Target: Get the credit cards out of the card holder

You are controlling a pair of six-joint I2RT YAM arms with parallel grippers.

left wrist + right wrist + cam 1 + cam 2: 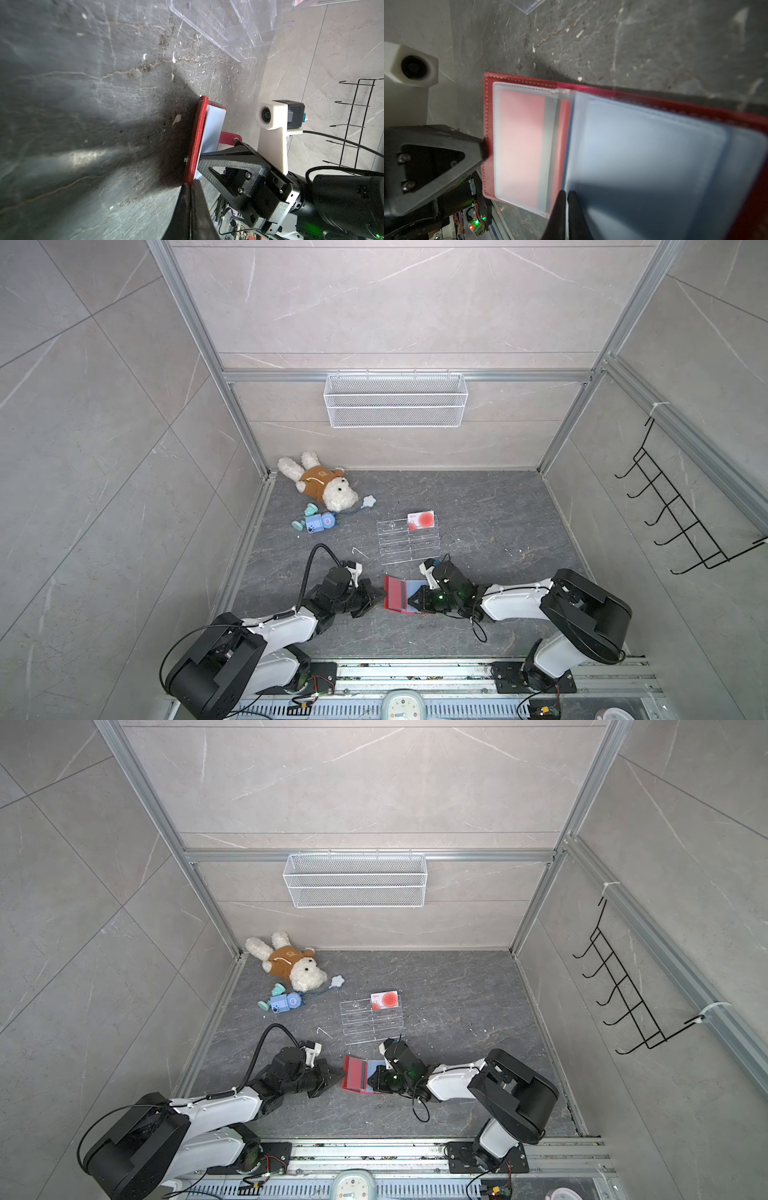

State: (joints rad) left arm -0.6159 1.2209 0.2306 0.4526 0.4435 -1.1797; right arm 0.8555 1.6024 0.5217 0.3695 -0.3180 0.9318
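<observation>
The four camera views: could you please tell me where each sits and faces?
Top view: overhead in front, looking down at the table; both arms show.
Top view: alongside, same table, same arms.
Left wrist: on the left arm, facing the card holder past the left gripper.
Right wrist: on the right arm, facing its open sleeves past the right gripper.
Shared: each wrist view shows the opposite gripper.

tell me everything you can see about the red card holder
The red leather-like booklet card holder lies open on the dark stone tabletop, near the clear acrylic stand. It has pale stitching, a snap strap tab and frosted pale blue sleeves. The left gripper is shut on its cover edge; the right gripper pinches a sleeve.
</observation>
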